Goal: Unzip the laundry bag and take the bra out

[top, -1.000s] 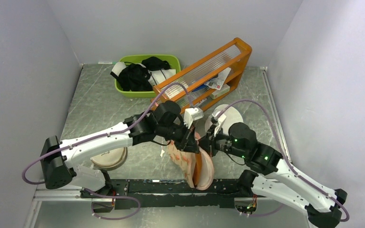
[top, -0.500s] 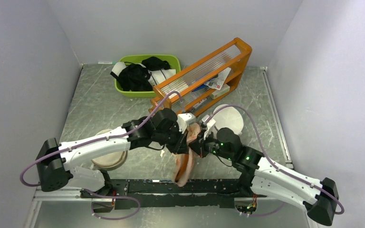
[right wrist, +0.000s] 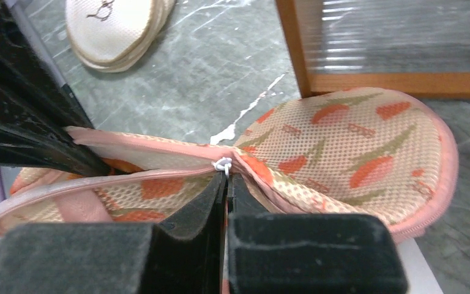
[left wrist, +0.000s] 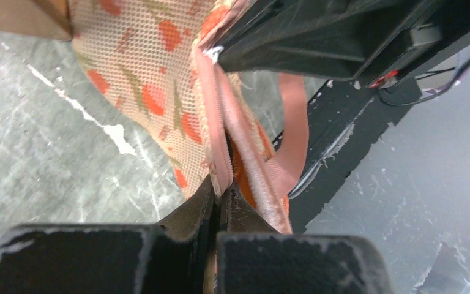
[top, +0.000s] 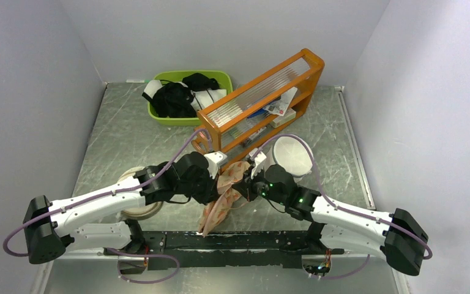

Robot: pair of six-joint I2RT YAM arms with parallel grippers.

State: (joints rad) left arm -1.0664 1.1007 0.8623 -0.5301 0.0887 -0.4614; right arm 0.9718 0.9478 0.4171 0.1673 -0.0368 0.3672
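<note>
The laundry bag, peach mesh with orange and green print, hangs crumpled between both grippers near the table's front edge. My left gripper is shut on its pink zipper rim. My right gripper is shut on the zipper pull by its white cord. In the right wrist view the bag lies partly on the table, zipped on its right and split open on its left. A sliver of plain orange shows inside the opening, perhaps the bra; its cups and straps are hidden.
An orange rack stands just behind the grippers. A green bin with black clothes is at the back. A white cylindrical bag is behind the right arm. A round beige pouch lies under the left arm. A black rail runs along the front edge.
Both grippers have sunk toward the table and shifted left with the bag. The bag hung down at the front edge before; now it still hangs there.
</note>
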